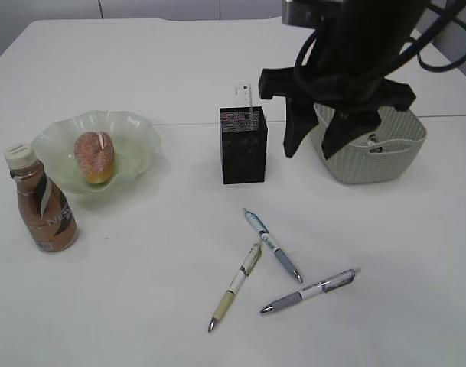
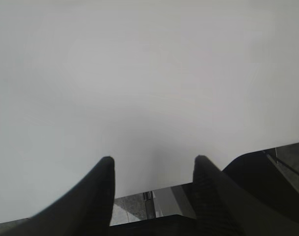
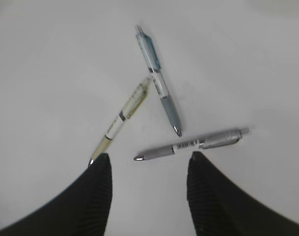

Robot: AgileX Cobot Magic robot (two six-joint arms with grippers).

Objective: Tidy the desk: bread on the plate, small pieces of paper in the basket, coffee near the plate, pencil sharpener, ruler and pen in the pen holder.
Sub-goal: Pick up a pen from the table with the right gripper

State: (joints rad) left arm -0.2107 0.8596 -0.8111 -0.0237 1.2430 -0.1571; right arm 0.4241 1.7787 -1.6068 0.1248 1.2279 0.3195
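Three pens lie loose on the bench in front of the pen holder [image 1: 243,145]. The grey pen [image 3: 191,144] is the one directly beyond the right end effector [image 3: 149,162], its long axis running crosswise to the open, empty fingers. The left end effector [image 2: 154,164], also open and empty, faces bare bench, so the right arm is nearer.

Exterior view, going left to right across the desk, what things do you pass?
Coffee bottle → plate with bread → pen holder → basket. The three pens lie nearer the camera and overlap in order, so they are left out.
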